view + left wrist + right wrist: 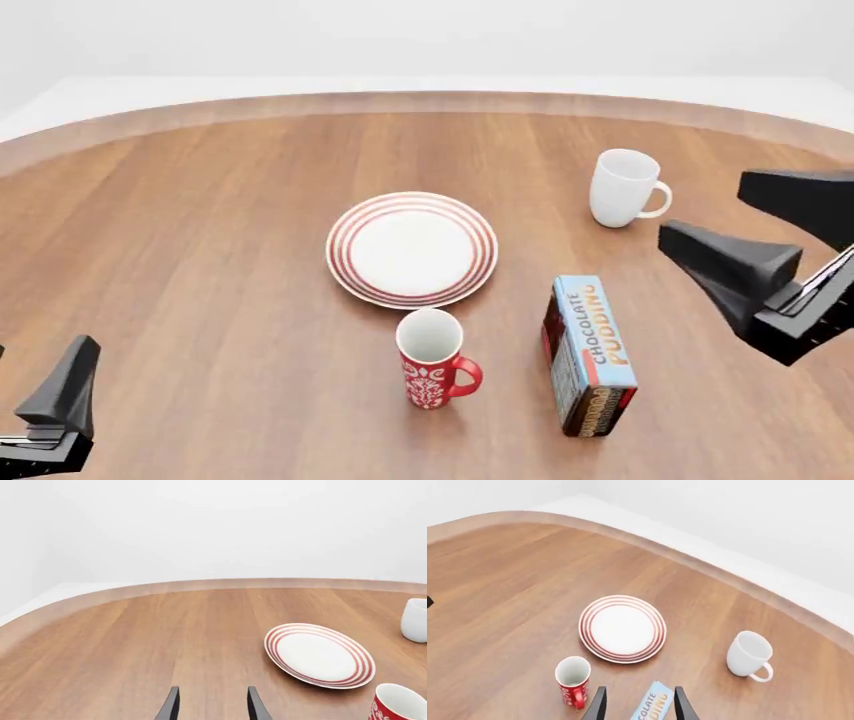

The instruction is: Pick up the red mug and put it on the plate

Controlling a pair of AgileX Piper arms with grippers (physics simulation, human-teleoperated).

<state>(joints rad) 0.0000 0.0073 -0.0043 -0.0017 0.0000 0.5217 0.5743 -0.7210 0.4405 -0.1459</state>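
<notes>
The red mug [431, 360] stands upright on the table just in front of the plate [412, 248], handle to the right. It is red with a white floral pattern and a white inside. My right gripper [705, 205] is open and empty, raised at the right, apart from the mug. My left gripper [43, 348] is open and empty at the front left corner. The right wrist view shows the mug [573, 680], the plate [622, 629] and the open fingers [599, 704]. The left wrist view shows the plate [319, 655], the mug's rim [399, 705] and the left gripper [213, 689].
A plain white mug [623, 188] stands at the back right of the plate. A chocolate pudding box [589, 355] lies right of the red mug, under the right gripper in the right wrist view [652, 705]. The round wooden table's edge [427, 100] curves along the back.
</notes>
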